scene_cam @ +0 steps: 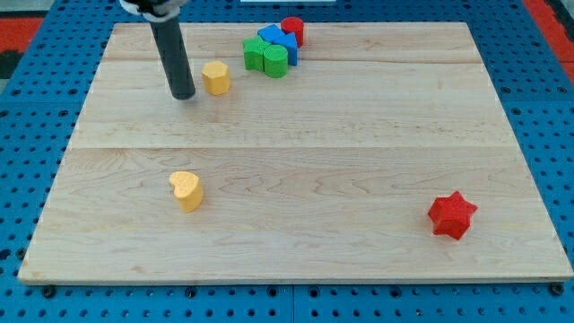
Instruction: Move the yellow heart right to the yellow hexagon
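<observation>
Camera view shows your arm ending in a plain dark rod, so you have nothing to spread, press together or pinch; contact is by pushing only. My tip [183,94] rests on the wooden board [296,242] toward its top-left corner, just beside the yellow hexagon [215,77] on that block's left side, with a narrow gap that looks open, not touching.

The yellow heart [186,190] lies well apart, nearer the board's bottom edge and almost directly below the tip. Note that the tip stands beside the destination block, not the block you must move. In my judgement you will need to bring the tip round to the heart's far side before any useful push, and avoid nudging the hexagon on departure.

Near the top edge sits a tight cluster: two green blocks [265,56], two blue blocks [278,38] and a red cylinder [292,30], all touching. A red star [451,215] stands alone toward the bottom-right corner, clear of the likely path.
</observation>
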Robot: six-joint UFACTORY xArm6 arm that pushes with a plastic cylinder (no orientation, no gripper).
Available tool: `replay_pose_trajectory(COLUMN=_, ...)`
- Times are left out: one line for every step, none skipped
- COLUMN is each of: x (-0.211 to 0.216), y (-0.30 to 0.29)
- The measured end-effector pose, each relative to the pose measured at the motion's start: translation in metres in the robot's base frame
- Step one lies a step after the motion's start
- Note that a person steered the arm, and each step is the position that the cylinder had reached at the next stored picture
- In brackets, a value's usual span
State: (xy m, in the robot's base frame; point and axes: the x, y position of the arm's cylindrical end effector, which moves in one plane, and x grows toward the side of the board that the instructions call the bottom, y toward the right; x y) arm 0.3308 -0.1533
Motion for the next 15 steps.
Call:
replay_pose_trajectory(x=-0.011, y=0.076)
replay_pose_trajectory(x=-0.011, y=0.076)
replay_pose_trajectory(x=0.076, y=0.106)
replay_pose_trajectory(x=0.180, y=0.131)
replay_pose_trajectory(x=0.215, y=0.077)
replay_pose_trajectory(x=0.214, y=0.035)
replay_pose_trajectory(x=0.175, y=0.059)
replay_pose_trajectory(x=0.184, y=0.078)
replay_pose_trajectory(x=0.220, y=0.086)
replay_pose_trajectory(x=0.217, y=0.036)
replay_pose_trajectory(x=0.215, y=0.029)
replay_pose_trajectory(x=0.219, y=0.011)
replay_pose_trajectory(x=0.184, y=-0.013)
replay_pose_trajectory(x=0.146, y=0.009)
replay_pose_trajectory(x=0.131, y=0.038)
